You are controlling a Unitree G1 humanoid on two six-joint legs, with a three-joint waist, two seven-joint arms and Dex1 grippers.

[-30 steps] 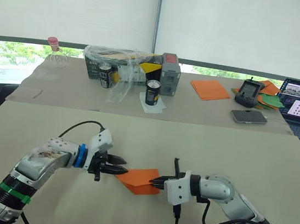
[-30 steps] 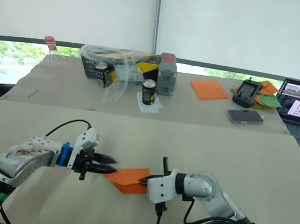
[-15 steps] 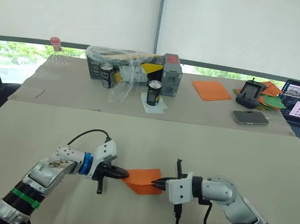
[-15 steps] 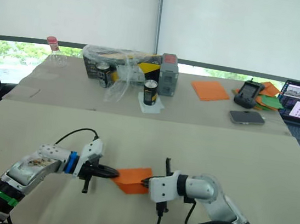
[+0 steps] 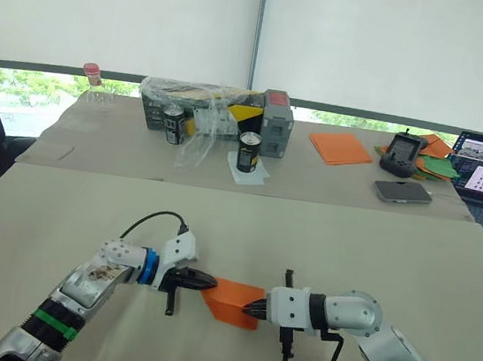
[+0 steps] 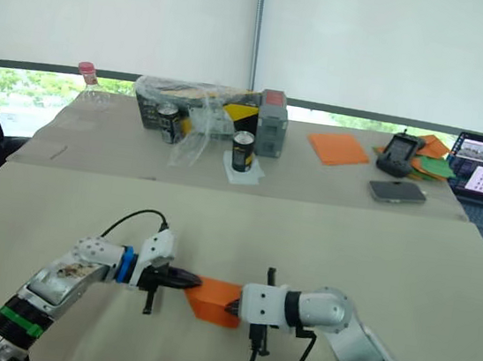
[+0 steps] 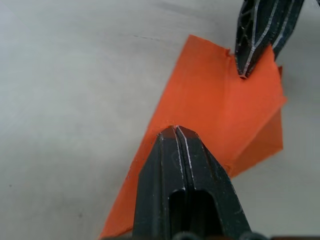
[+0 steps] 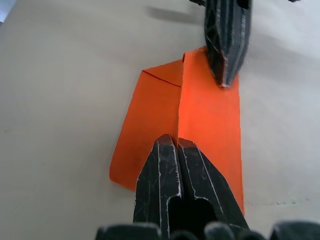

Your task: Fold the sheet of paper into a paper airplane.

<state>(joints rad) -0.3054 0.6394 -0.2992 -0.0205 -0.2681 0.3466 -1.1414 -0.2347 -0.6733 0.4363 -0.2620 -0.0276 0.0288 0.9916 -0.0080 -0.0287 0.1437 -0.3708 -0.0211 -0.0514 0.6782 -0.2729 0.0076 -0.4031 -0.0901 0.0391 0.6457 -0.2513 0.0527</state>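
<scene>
While the sheet of paper (image 5: 235,300) lies part-folded on the table (image 5: 323,236), left gripper (image 5: 208,280) and right gripper (image 5: 249,307), fingers pressed together, bear on opposite ends. Purpose: probably pinning a flap flat for creasing

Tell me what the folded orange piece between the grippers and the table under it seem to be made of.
The sheet of paper looks like thin matte orange paper: it holds a sharp crease and its folded layers lie nearly flat. The table looks like a smooth, pale beige board with a dull finish, possibly laminate; the material beneath cannot be told. Both the left gripper and the right gripper press shut fingertips on the paper.
</scene>
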